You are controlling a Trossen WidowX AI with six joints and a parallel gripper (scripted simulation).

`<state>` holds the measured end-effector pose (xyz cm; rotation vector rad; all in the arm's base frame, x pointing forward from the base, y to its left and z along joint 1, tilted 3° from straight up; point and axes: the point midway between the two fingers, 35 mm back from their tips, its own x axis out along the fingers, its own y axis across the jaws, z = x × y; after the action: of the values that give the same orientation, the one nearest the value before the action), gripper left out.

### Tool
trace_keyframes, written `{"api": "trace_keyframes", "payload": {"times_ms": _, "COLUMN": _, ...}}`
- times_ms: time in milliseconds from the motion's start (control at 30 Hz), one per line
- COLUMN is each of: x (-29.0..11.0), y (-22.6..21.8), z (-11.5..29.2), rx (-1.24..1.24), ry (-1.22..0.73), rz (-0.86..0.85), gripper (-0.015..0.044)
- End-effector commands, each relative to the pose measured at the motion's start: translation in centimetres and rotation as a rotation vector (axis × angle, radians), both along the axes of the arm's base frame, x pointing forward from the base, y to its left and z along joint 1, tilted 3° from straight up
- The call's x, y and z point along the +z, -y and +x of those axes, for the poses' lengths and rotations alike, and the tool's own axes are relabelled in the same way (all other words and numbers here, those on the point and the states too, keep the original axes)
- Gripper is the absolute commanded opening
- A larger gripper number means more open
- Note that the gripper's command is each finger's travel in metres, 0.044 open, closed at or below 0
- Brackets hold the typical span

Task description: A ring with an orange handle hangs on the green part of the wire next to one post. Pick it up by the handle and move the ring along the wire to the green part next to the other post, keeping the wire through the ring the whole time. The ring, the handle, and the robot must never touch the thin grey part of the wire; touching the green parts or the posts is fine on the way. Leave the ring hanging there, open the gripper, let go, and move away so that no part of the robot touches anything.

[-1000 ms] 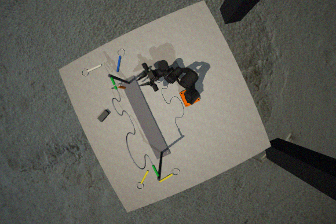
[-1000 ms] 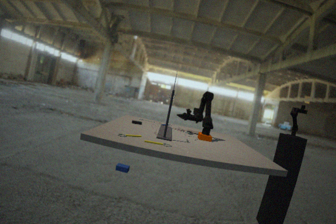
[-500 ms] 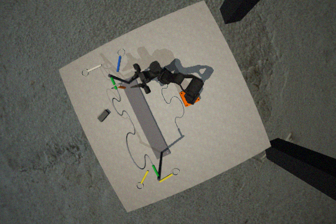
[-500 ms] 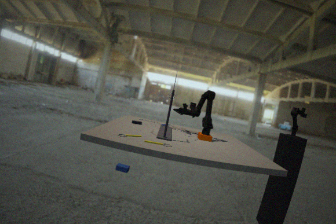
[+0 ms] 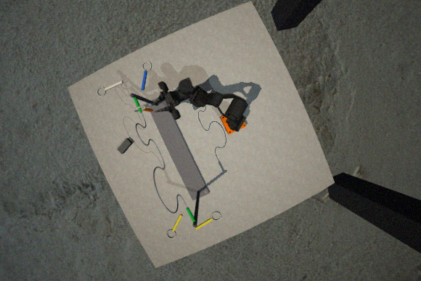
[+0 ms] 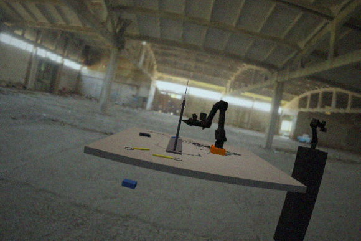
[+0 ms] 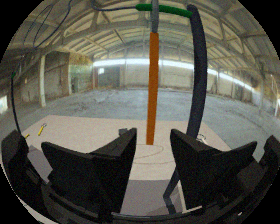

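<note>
The ring [image 7: 155,22] hangs on the near green part [image 5: 137,104] [image 7: 172,10], beside the near post [image 5: 142,99] [image 7: 199,75]. It is seen nearly edge-on in the wrist view. Its orange handle [image 5: 147,110] [image 7: 153,90] hangs straight down. My gripper [image 5: 154,107] [image 6: 183,121] [image 7: 153,132] is partly open and empty. In the wrist view the handle's lower end shows in the gap between the fingertips, seemingly ahead of them. The thin grey wire [image 5: 154,182] winds to the other green part [image 5: 191,215] at the far post [image 5: 197,208] [image 6: 178,128].
The near post stands close beyond my right finger in the wrist view. A long grey base [image 5: 179,153] joins the posts. Loose rings with blue [image 5: 144,80], white [image 5: 113,86] and yellow [image 5: 177,223] [image 6: 140,149] handles and a dark block [image 5: 125,145] [image 6: 145,134] lie on the table.
</note>
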<state>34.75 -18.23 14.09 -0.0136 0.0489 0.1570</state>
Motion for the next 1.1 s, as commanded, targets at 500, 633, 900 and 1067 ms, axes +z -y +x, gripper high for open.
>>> {"api": "trace_keyframes", "payload": {"times_ms": 500, "x": 0.1, "y": -0.4, "z": 3.1, "rx": 0.0, "ry": 0.006, "rz": -0.001, "gripper": 0.016}}
{"api": "trace_keyframes", "payload": {"times_ms": 633, "x": 0.1, "y": -0.6, "z": 3.7, "rx": 0.0, "ry": 0.007, "rz": -0.001, "gripper": 0.016}}
{"api": "trace_keyframes", "payload": {"times_ms": 900, "x": 0.1, "y": -0.9, "z": 5.0, "rx": 0.0, "ry": 0.008, "rz": 0.0, "gripper": 0.016}}
{"api": "trace_keyframes", "payload": {"times_ms": 1067, "x": 0.0, "y": -1.1, "z": 5.7, "rx": 0.0, "ry": 0.009, "rz": 0.0, "gripper": 0.016}}
